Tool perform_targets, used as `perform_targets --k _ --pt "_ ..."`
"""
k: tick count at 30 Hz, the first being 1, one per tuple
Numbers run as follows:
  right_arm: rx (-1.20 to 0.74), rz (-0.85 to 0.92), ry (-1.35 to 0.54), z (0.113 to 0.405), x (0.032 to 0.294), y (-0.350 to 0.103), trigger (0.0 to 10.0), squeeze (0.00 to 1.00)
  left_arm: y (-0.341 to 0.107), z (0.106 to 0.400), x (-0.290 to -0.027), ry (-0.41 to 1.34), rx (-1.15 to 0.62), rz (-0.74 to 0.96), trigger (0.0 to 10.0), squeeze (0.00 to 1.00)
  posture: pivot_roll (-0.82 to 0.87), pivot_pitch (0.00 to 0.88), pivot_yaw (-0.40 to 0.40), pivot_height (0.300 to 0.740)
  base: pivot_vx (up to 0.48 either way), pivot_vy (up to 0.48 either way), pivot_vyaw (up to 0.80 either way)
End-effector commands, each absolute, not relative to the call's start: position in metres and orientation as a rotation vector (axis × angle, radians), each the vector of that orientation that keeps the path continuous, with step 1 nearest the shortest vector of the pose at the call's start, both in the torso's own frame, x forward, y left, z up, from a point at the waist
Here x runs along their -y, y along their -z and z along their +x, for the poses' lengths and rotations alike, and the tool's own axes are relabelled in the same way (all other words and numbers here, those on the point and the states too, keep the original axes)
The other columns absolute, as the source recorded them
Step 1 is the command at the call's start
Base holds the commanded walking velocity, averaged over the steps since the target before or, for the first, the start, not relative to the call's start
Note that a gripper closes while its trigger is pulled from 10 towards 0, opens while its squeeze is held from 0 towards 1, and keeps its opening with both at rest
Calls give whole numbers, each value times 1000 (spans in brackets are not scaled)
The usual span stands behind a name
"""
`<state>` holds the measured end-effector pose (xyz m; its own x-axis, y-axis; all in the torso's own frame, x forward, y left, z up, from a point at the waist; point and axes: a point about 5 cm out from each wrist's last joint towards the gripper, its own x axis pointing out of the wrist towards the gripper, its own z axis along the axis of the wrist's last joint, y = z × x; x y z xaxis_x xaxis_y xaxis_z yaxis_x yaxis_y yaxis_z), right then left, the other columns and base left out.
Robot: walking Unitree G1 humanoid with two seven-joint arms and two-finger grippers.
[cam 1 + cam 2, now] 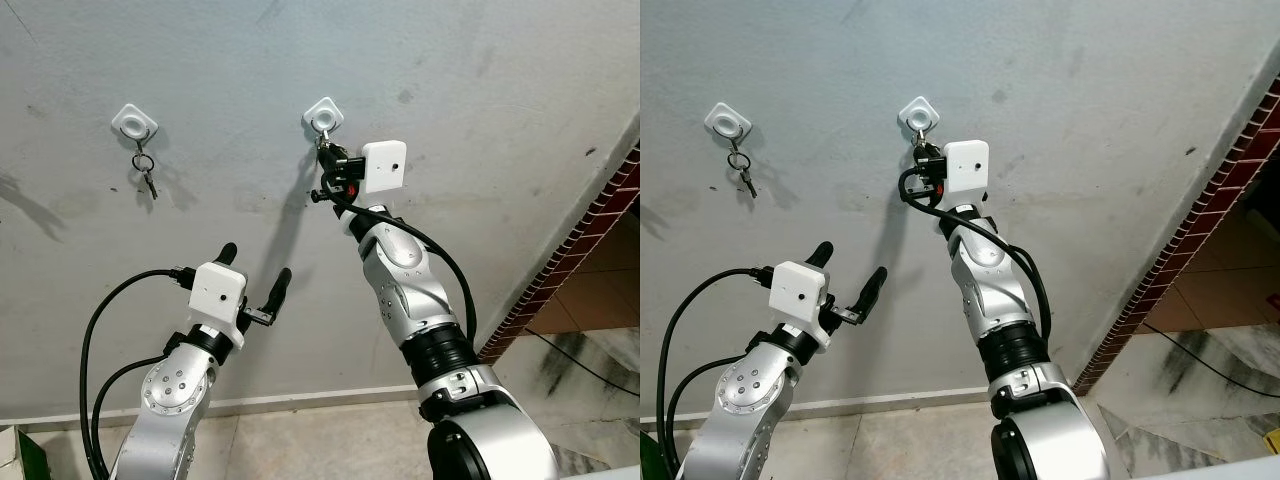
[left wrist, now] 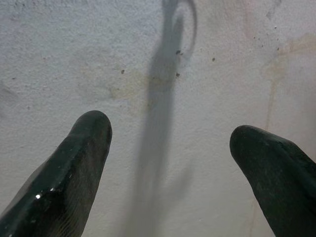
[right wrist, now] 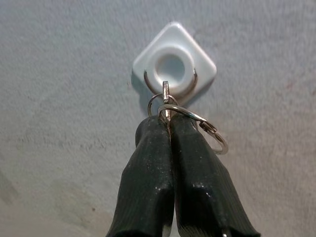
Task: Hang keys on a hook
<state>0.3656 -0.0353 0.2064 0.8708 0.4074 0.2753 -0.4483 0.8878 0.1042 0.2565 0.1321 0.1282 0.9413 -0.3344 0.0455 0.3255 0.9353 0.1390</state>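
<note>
Grey wall carrying two white hooks. Right arm raised to the right hook; left hook already bears a key set, hanging straight down. Left tool, fingers apart and empty, idles lower, well away from both. Right tool is clamped on the keys, pinching a metal clasp whose long axis points straight at the hook directly ahead. One ring appears looped at the hook's rim; seating judged nearly complete.

A stained grey wall meets a red brick edge above tiled floor.
</note>
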Motion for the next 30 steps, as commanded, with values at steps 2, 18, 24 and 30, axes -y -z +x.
perform_targets --k 2,18,24,30 --pt "268 182 -457 364 30 -214 10000 0 -130 257 -131 347 67 140 10000 0 137 0 -12 740 0 0 0" --pt "204 161 -506 353 26 -196 10000 0 -129 259 -130 346 68 142 10000 0 133 0 -14 740 0 0 0" --pt "164 144 -529 350 22 -186 10000 0 -129 259 -130 346 69 143 10000 0 134 0 -14 740 0 0 0" --pt "146 134 -540 347 20 -181 10000 0 -129 259 -130 345 66 146 10000 0 135 0 -13 740 0 0 0"
